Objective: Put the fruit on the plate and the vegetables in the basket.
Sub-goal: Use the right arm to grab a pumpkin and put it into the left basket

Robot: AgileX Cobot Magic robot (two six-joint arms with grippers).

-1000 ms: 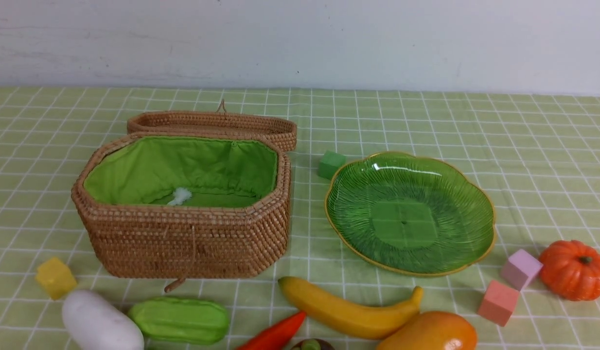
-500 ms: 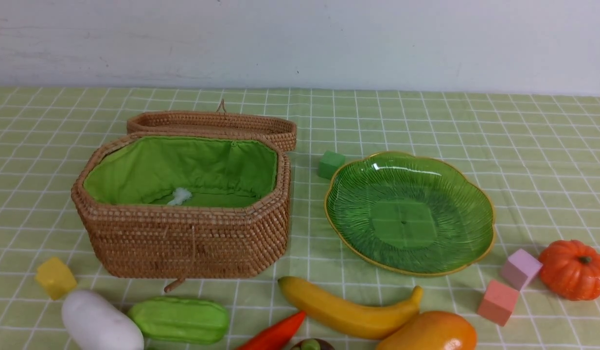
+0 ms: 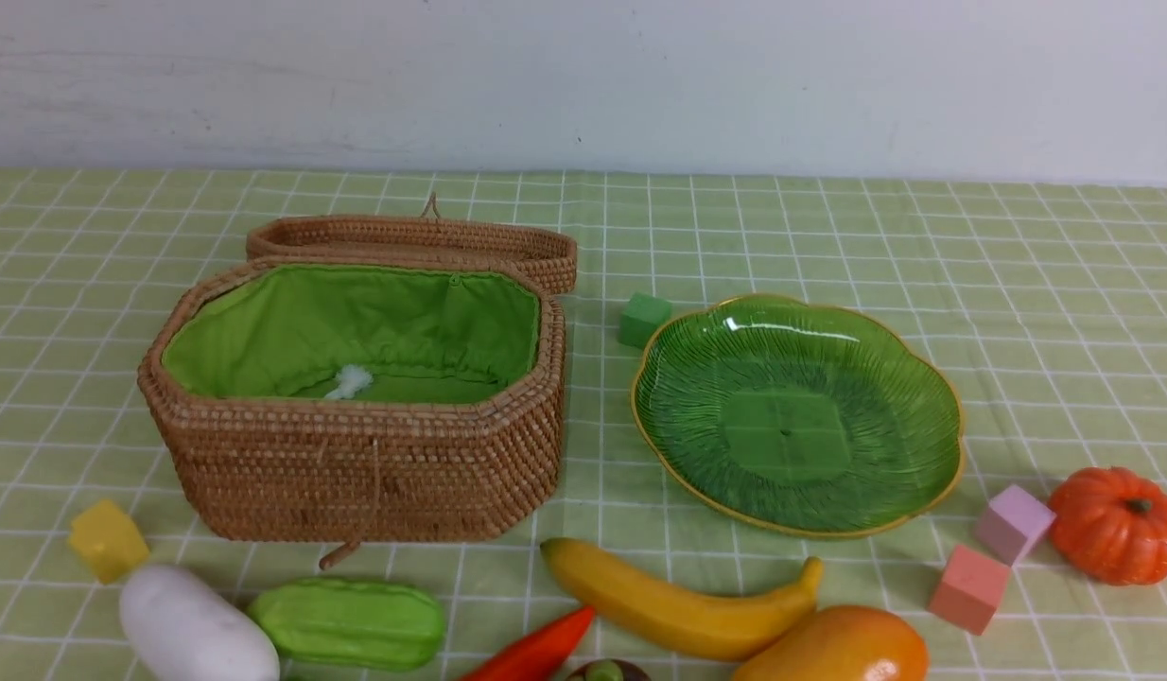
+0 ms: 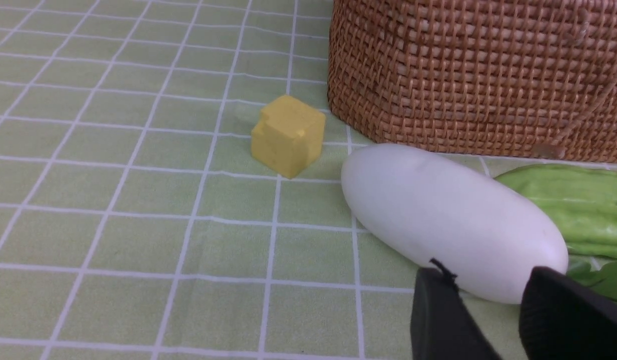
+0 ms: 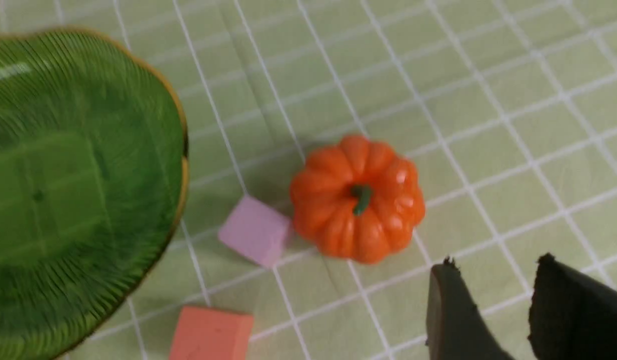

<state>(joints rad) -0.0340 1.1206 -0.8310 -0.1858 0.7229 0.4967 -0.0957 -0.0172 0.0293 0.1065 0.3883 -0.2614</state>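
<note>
Lying near left jaws: radish [image 4: 453, 220]

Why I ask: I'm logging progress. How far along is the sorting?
Done: nothing; the plate and the basket hold no produce. In hand: nothing; the left hand hangs open by the radish, the right hand open near the pumpkin. Left: banana, mango and mangosteen to the plate; radish, gourd, pumpkin and the red-orange vegetable to the basket.

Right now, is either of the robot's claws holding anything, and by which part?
Nothing is held. The left gripper is open and empty near the white radish; the right gripper is open and empty near the pumpkin.
</note>
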